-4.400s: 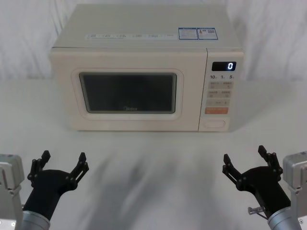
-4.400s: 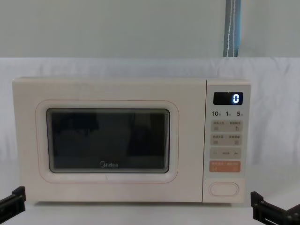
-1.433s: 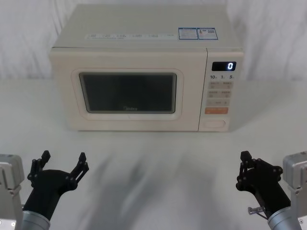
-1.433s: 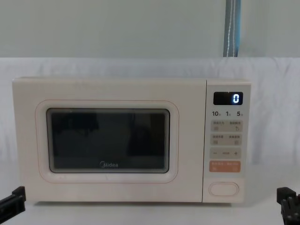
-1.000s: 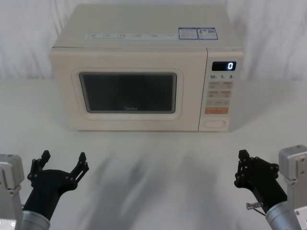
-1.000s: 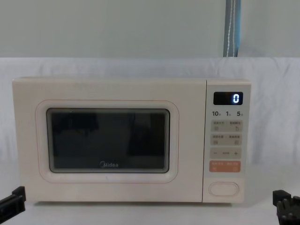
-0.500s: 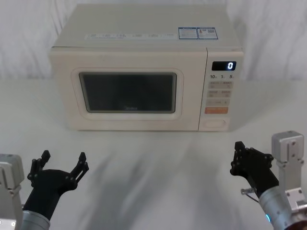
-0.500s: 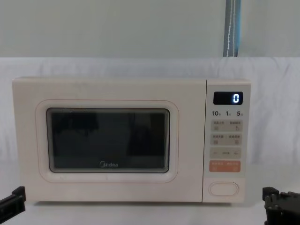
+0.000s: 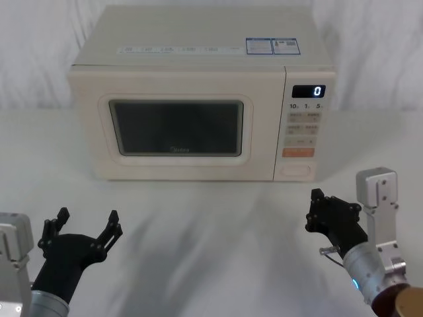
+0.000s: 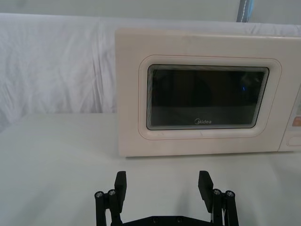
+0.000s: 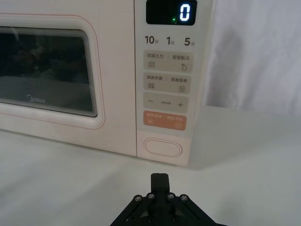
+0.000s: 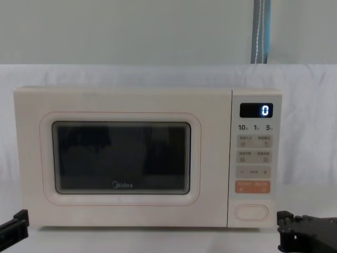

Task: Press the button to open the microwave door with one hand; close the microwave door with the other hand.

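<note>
The cream microwave (image 9: pixel 198 99) stands upright on the white table, display reading "0". Its microwave door (image 9: pixel 177 125) is shut — dark window, Midea logo. The oval button (image 9: pixel 295 170) sits lowest on the panel — untouched.

Boxy cream microwave (image 9: pixel 198 92) — matte, plain shell, with a blue-and-white label sticker (image 9: pixel 271 45) on top. Cream microwave door (image 12: pixel 124 158) framing a dark, near-black rounded glass window (image 12: pixel 121 158) with a small grey logo. Black digital display (image 11: pixel 170 12), white "0". Wide oval cream button (image 11: pixel 163 147) — unmarked; orange rectangular key (image 11: pixel 164 120) above it. Both blocky clamp grippers, left (image 9: pixel 82 228) and right (image 9: pixel 326 212), black. White cloth-covered table (image 9: pixel 211 224).
</note>
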